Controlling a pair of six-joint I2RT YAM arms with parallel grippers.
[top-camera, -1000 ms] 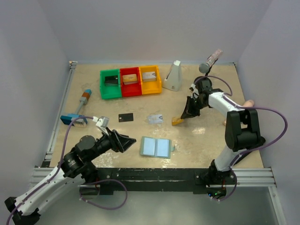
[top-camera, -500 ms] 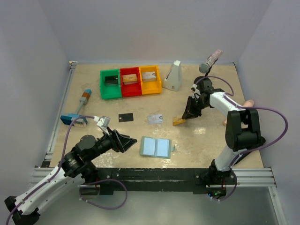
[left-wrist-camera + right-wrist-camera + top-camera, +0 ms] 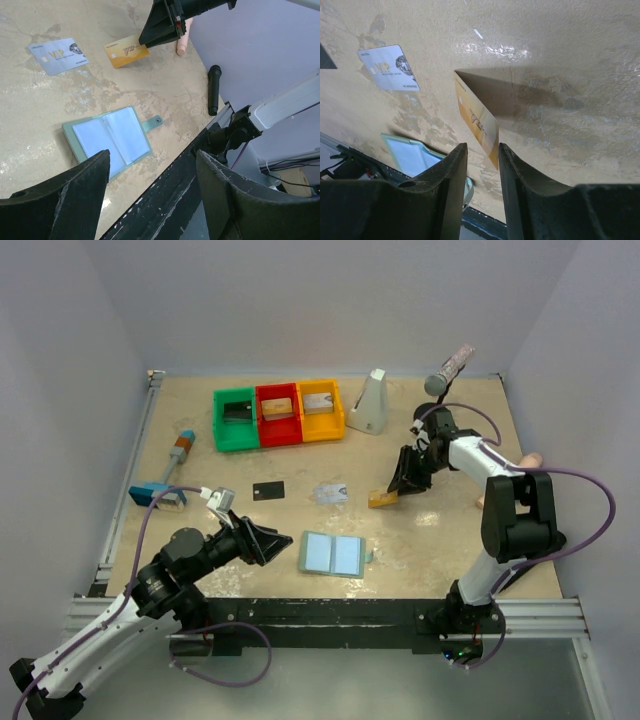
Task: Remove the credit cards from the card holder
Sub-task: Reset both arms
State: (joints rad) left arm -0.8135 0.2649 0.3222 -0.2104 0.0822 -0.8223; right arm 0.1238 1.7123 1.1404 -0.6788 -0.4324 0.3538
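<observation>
We note right gripper (image 3: 397,484) has edged slightly away from near edge since a second ago. Its jaws stand parted, and orange-gold card (image 3: 477,120) sits tilted between them, one edge on worktop (image 3: 450,530), not pinched. Left gripper (image 3: 150,165) unmoved, wide open, holding nothing, above card holder (image 3: 333,554), which lies unfolded, flat. Silver card (image 3: 331,493) and black card (image 3: 268,490) lie flat beyond holder, places unchanged.

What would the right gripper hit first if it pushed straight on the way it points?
The orange-gold card, standing tilted on edge just ahead of the right gripper, in line with its parted fingertips; right behind it, the table. Depth is hard to judge.
</observation>
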